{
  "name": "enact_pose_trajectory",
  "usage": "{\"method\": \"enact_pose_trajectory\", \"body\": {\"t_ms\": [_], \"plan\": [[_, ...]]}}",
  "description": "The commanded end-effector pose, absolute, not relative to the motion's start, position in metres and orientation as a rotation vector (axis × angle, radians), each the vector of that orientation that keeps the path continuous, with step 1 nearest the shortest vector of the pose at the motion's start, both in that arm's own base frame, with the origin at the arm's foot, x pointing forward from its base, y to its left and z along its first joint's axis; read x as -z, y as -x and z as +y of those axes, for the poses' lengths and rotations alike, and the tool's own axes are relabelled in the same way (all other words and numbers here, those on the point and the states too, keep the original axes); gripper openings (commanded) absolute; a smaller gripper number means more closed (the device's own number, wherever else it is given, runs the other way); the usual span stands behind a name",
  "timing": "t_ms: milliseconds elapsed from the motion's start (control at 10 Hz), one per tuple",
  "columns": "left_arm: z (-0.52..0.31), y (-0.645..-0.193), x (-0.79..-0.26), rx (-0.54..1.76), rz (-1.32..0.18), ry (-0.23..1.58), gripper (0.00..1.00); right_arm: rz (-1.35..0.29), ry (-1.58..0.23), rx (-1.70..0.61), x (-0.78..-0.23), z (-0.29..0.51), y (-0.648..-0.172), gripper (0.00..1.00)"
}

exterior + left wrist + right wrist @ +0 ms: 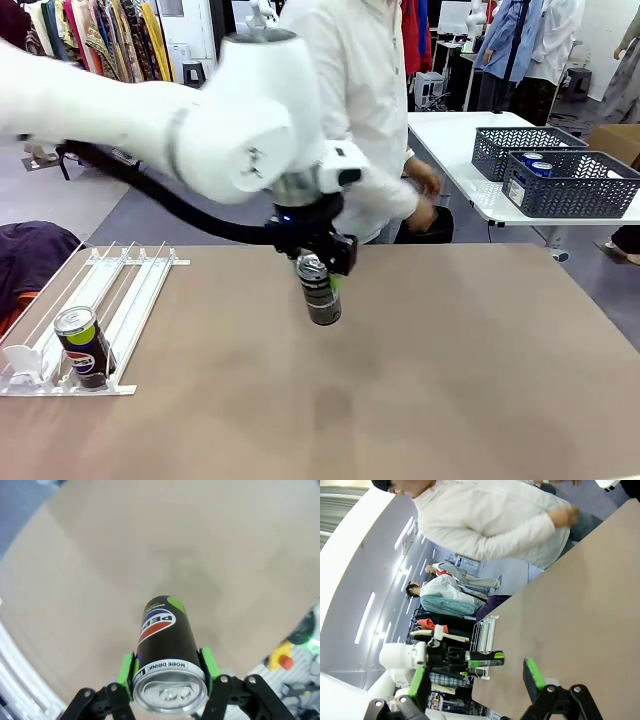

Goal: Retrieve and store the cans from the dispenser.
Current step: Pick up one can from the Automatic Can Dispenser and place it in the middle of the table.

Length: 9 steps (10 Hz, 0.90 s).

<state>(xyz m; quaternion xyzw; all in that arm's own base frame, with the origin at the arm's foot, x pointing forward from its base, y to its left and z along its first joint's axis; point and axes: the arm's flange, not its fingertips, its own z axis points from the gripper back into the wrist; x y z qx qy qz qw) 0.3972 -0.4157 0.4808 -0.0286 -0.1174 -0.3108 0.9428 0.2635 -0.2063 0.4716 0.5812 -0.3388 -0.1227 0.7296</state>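
Front view: Pepsi can [318,292] held clear of the mid counter [450,380].
The left gripper [322,272] is clamped on its upper body; lower it upright and steady onto the counter. Another can [82,345] sits in the dispenser [120,285]. The right gripper [477,680] stands apart, empty.

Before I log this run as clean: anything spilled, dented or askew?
Nothing stands out. The left fingers hold the dark Pepsi can squarely, undented; another can stands at the dispenser's near end; no spill shows.

Person's hand [428,182] motion-blurred, cans [541,168] mostly hidden in basket [580,200], perhaps two
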Motion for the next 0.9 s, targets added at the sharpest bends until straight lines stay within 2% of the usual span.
{"method": "enact_pose_trajectory", "body": {"t_ms": [0,500,800], "plan": [[-0.439,-0.421,-0.476,0.634,-0.201,-0.038,0.0,-0.772,-1.301,0.271,-0.475,-0.205,-0.266,1.0],[-0.453,-0.434,-0.445,0.652,-0.095,-0.05,0.0,-0.772,-1.301,0.271,-0.475,-0.205,-0.266,1.0],[-0.45,-0.441,-0.435,0.669,-0.065,0.003,0.0,-0.772,-1.301,0.271,-0.475,-0.205,-0.266,1.0]]}}
